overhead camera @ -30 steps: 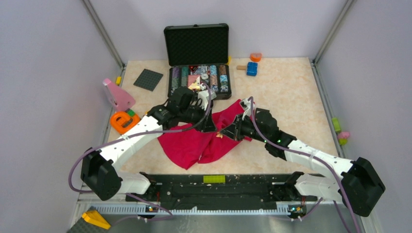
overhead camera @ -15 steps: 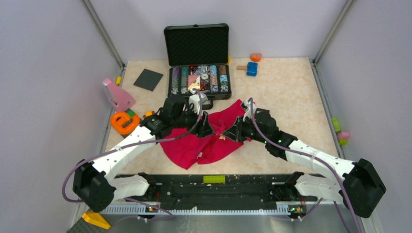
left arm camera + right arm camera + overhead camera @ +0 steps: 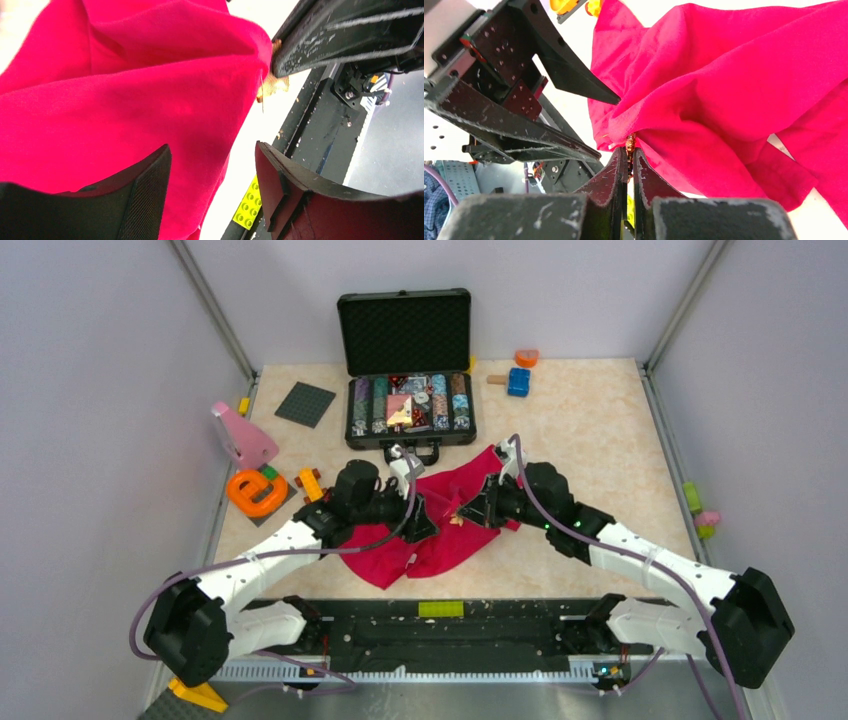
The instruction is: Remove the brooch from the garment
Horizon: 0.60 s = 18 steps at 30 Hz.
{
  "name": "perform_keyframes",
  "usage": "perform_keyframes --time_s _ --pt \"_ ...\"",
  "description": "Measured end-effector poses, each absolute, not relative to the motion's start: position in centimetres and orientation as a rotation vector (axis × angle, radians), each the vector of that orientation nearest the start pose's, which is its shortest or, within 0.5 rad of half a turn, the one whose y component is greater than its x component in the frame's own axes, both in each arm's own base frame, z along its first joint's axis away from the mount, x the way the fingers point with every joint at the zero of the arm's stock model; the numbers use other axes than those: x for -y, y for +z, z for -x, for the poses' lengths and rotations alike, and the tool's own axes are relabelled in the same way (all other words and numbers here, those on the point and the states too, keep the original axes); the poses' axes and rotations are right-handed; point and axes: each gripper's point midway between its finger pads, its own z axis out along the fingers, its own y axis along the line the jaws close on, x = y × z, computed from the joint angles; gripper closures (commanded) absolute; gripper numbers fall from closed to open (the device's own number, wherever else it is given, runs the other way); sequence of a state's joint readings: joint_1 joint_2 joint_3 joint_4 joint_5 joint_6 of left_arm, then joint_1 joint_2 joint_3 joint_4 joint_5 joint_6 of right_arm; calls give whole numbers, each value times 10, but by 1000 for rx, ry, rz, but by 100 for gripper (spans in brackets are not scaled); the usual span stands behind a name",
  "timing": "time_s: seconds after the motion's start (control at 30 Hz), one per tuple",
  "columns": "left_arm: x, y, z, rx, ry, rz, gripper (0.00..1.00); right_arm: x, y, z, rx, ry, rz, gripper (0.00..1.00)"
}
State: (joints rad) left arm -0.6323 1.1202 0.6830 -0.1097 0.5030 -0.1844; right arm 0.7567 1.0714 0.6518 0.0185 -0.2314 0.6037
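Observation:
The garment (image 3: pixel 420 540) is a crumpled magenta-red cloth lying between the two arms. The brooch (image 3: pixel 629 142) is a tiny orange-gold ornament at a raised fold of the cloth. It also shows in the left wrist view (image 3: pixel 272 86) and as a speck in the top view (image 3: pixel 457 517). My right gripper (image 3: pixel 629 151) is shut on the brooch, its fingertips against the fold, and it shows in the top view (image 3: pixel 465 513). My left gripper (image 3: pixel 212 175) is open, with cloth (image 3: pixel 125 100) lying by its left finger. In the top view the left gripper (image 3: pixel 422 522) sits just left of the brooch.
An open black case (image 3: pixel 405 335) of chips stands behind the cloth. An orange ring toy (image 3: pixel 255 490), a pink piece (image 3: pixel 243 435) and a dark plate (image 3: pixel 305 403) are at the left. Blue (image 3: pixel 518 382) and orange (image 3: pixel 526 357) blocks are just right of the case. A lime brick (image 3: pixel 441 609) lies on the near rail.
My left arm has moved toward the near edge, away from the case, and its gripper now sits lower on the cloth. The right gripper has stayed at the brooch.

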Motion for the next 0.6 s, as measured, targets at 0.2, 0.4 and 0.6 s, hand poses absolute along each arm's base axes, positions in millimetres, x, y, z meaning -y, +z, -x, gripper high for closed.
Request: perform_keyframes --time_s 0.2,0.4,0.6 --pt "266 143 -201 -2008 -1031 -809 49 -286 177 -211 -2132 1076 314 100" --pt "273 148 -205 -1946 -1053 -815 100 -283 172 -212 -2165 1061 270 100" --pt "274 141 -208 -1959 -1044 -817 100 -263 152 -226 -2268 1001 84 100"
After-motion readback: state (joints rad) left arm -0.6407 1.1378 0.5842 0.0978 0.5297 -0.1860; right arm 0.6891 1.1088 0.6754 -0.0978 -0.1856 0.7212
